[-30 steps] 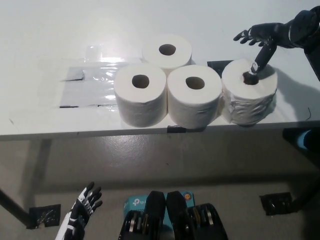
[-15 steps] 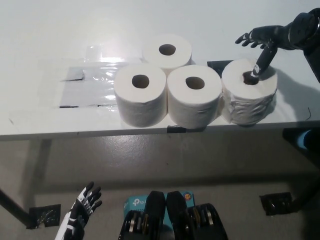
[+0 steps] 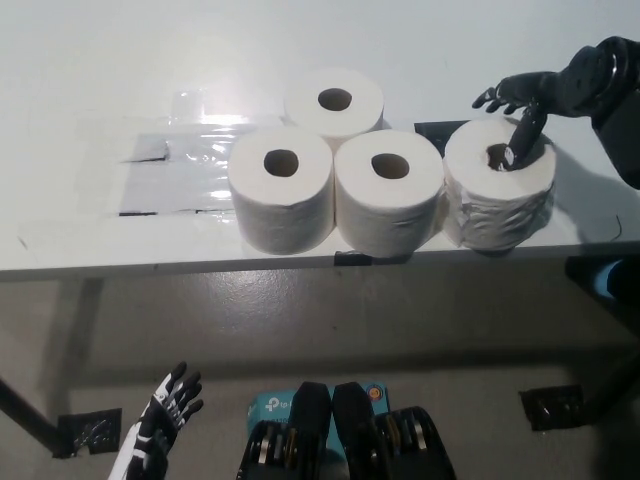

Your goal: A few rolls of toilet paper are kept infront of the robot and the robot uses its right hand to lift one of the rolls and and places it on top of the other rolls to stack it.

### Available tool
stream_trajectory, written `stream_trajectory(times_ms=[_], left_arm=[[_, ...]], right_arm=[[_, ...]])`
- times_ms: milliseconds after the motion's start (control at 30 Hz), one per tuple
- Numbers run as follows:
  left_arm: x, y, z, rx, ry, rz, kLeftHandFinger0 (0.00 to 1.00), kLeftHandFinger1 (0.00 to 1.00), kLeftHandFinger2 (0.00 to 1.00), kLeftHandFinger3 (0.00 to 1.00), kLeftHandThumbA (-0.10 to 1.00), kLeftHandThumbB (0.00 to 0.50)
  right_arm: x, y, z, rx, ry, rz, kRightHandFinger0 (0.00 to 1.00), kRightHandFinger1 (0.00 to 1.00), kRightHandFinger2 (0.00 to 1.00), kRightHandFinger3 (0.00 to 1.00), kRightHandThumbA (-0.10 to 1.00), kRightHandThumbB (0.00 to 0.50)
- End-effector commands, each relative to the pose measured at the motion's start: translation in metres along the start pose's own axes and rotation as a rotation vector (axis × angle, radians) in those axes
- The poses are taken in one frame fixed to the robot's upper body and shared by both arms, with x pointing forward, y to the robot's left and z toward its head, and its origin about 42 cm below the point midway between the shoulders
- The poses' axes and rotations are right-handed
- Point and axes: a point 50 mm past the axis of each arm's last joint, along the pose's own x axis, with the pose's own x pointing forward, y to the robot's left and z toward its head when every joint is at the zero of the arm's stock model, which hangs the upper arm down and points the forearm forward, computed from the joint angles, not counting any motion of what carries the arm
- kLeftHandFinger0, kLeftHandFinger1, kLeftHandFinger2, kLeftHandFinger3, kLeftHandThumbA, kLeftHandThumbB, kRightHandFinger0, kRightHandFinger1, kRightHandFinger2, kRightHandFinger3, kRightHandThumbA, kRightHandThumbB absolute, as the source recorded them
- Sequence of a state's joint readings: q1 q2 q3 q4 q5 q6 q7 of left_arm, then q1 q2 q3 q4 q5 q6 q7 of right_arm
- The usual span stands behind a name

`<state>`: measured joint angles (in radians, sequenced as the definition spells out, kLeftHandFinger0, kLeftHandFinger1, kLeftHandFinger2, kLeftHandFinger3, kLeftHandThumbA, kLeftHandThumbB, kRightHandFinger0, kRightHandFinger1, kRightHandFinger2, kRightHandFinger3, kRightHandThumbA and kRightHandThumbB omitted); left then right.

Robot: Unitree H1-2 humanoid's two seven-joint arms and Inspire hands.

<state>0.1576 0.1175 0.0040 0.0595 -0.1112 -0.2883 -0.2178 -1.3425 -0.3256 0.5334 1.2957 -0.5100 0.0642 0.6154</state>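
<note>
Right robot hand [image 3: 530, 95] came down over white table [image 3: 120, 60]

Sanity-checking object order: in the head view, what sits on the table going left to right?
Clear plastic sheet → left front roll → back roll → middle front roll → right roll, with the black right hand above it, one of its fingers reaching down at the core hole.

You see a white table [image 3: 90, 60] filling the upper picture, glare on clear tape patches [image 3: 185, 165] near its front edge. Below that edge: grey floor [image 3: 330, 310], with black tape marks [image 3: 552, 407].
</note>
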Motion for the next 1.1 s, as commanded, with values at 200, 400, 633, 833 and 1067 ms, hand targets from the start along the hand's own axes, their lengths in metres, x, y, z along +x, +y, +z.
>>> stream_trajectory(times_ms=[200,400,633,833,1067], left_arm=[[0.003,0.003,0.011,0.005,-0.054,0.013,1.00,1.00,1.00,1.00,1.00,0.265],[0.005,0.005,0.015,0.006,-0.063,0.020,1.00,1.00,1.00,1.00,1.00,0.273],[0.008,0.007,0.016,0.001,-0.082,0.025,1.00,1.00,1.00,1.00,1.00,0.266],[0.009,0.009,0.017,-0.001,-0.086,0.030,1.00,1.00,1.00,1.00,1.00,0.266],[0.007,0.011,0.017,0.009,-0.086,0.035,1.00,1.00,1.00,1.00,1.00,0.267]], right_arm=[[0.004,-0.004,0.022,-0.095,0.049,-0.122,1.00,1.00,1.00,1.00,0.92,0.374],[0.012,0.008,0.020,-0.117,0.096,-0.182,0.05,0.23,0.50,1.00,0.77,0.177],[0.018,0.020,0.011,-0.228,0.113,-0.195,0.42,0.48,0.71,1.00,1.00,0.050],[0.016,0.019,-0.004,-0.155,0.092,-0.194,0.19,0.21,0.40,0.75,1.00,0.045],[0.011,0.017,-0.039,0.019,0.055,-0.255,0.17,0.40,0.79,0.48,0.93,0.048]])
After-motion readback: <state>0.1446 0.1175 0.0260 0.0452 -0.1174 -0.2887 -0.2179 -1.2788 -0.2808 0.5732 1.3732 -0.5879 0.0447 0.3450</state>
